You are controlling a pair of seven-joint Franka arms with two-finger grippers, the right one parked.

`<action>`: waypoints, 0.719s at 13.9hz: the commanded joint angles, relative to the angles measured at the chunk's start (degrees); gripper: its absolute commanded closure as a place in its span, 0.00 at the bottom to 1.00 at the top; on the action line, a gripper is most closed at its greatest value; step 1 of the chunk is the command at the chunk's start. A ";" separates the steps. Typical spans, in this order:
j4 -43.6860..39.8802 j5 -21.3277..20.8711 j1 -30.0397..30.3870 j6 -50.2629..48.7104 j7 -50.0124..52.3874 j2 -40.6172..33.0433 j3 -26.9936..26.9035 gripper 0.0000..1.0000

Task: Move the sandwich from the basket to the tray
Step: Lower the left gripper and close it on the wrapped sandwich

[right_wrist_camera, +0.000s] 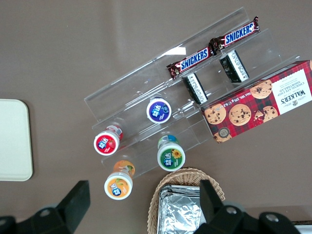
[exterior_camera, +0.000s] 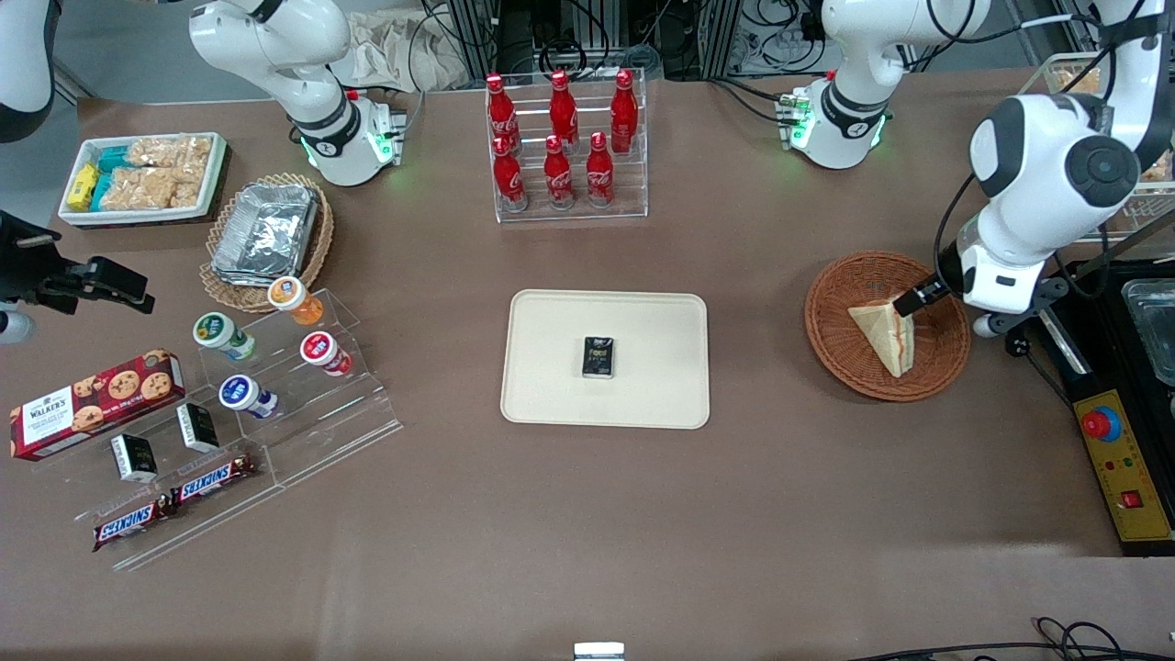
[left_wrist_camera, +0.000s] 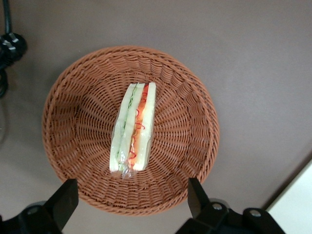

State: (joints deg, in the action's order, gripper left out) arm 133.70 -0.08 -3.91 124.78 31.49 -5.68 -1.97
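Both fingers (left_wrist_camera: 63, 202) wide above basket (left_wrist_camera: 73, 97)

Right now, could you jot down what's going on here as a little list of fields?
sandwich: lying in the basket, wrapped, filling edge up
basket: on the table, toward the working arm's end
tray: mid-table, holds a small dark packet
gripper: above the basket, open, fingers either side of the sandwich, not touching it
step: sandwich not yet picked up

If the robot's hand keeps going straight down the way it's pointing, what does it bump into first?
Probably the sandwich in the basket. The hand is open above it, though how high is unclear.
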 commanded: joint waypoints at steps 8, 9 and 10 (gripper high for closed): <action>7.19 -0.01 -0.05 16.53 1.56 7.96 0.21 0.00; 7.71 -0.01 -0.05 17.24 1.56 8.49 0.21 0.00; 8.07 -0.01 -0.05 18.29 1.47 8.93 0.21 0.00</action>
State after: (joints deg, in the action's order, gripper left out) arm 140.37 -0.06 -3.90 140.22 31.91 2.68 -1.95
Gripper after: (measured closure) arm 0.000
